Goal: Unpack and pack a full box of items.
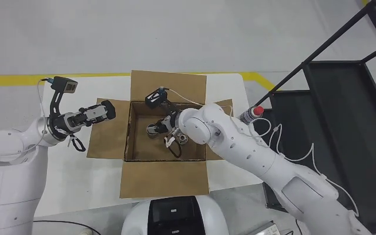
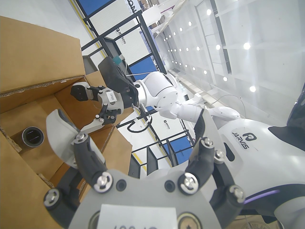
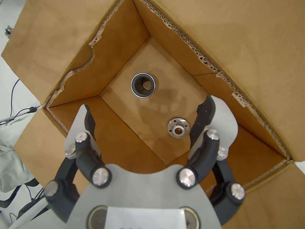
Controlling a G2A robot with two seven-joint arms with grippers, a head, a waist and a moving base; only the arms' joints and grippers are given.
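An open cardboard box (image 1: 167,82) stands in the middle of the table with all flaps folded out. On its floor lie a black ring-shaped sleeve (image 3: 143,85) and a small silver flange (image 3: 178,127). My right gripper (image 3: 146,117) hangs open above the box's inside, its fingers to either side of the flange but well above it. The top view shows the right gripper (image 1: 161,130) over the box's middle. My left gripper (image 1: 108,110) is open and holds nothing, raised beside the box's left flap. From the left wrist view the left gripper (image 2: 131,129) faces the right gripper (image 2: 83,110) and the black sleeve (image 2: 32,136).
A small bottle with a red cap (image 1: 252,113) stands on the table just right of the box. Dark metal steps (image 1: 329,106) rise beyond the table's right side. Bare white table (image 1: 76,182) shows left of the box.
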